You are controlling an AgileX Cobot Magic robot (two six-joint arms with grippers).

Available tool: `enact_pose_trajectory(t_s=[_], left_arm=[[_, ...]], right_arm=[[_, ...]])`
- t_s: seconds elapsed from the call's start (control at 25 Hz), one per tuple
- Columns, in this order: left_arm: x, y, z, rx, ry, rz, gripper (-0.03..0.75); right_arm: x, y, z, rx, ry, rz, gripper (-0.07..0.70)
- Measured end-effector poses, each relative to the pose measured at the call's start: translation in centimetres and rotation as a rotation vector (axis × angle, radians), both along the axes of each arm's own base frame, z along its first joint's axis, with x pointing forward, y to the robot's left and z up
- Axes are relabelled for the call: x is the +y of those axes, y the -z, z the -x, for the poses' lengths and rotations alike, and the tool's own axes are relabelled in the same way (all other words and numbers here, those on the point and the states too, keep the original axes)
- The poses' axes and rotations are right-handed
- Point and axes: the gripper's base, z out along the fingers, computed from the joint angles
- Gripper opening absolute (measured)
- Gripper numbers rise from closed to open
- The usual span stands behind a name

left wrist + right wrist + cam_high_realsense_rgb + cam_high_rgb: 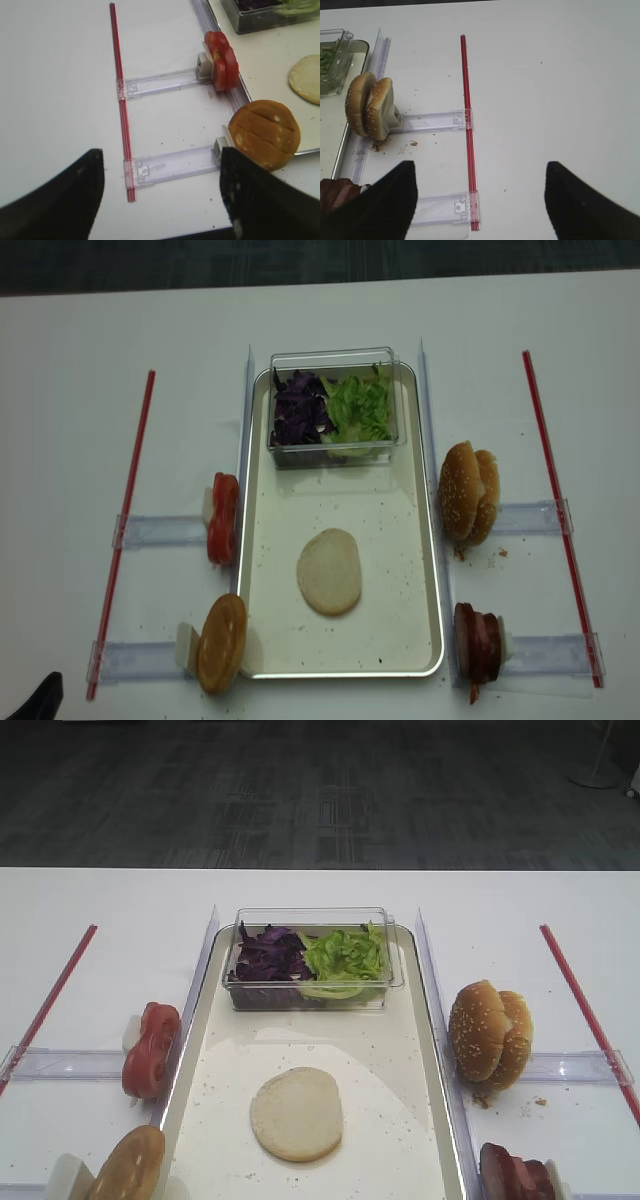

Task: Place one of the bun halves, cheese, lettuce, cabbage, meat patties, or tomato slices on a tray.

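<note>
Pale silvery-cream metal makes up the tray point(425, 540), a large shallow rectangle with a raised rim and crumbs scattered over its floor. On that floor, toward the near end and roughly centred, lies the flat bun half point(329, 571), cream cut face up with a thin tan edge, touching nothing else. At the far end of the tray sits a clear plastic box point(335, 358) (the only container inside the tray), holding dark purple shredded cabbage point(301, 406) on its left side and bright green frilly lettuce point(361, 406) on its right, the two heaps meeting in the middle. Outside the tray on the left, the tomato slices point(223, 517) stand on edge in a short row against a clear plastic holder point(160, 531), and nearer the camera a brown-crusted domed bun half point(222, 642) leans at the tray's corner. Outside on the right, two sesame-seeded buns point(470, 492) stand on edge together, and the dark reddish meat patties point(479, 641) stand packed beside the near right corner. A red strip point(124, 530) runs along each side of the white table point(70, 420). The left gripper point(160, 192) hangs over the table left of the tray with its dark fingers spread apart and nothing between them; the right gripper point(480, 200) likewise stands wide apart over bare table to the right, gripping nothing.
</note>
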Motion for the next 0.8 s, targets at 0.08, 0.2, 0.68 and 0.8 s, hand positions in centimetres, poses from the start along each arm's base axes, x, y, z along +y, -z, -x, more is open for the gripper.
enact_pose_trajectory(t_s=[0.08,0.2,0.68,0.8], left_arm=[[0.01,0.00,0.00,0.000,-0.001,-0.001,0.452],[0.01,-0.01,-0.01,-0.002,-0.001,-0.001,0.452],[0.01,-0.01,-0.01,-0.001,-0.002,0.000,0.452],[0.01,-0.01,-0.01,-0.001,-0.002,0.000,0.452]], right_arm=[[0.00,0.00,0.00,0.000,0.000,0.000,0.552],[0.00,0.00,0.00,0.000,0.000,0.000,0.552],[0.00,0.00,0.00,0.000,0.000,0.000,0.552],[0.00,0.00,0.00,0.000,0.000,0.000,0.552]])
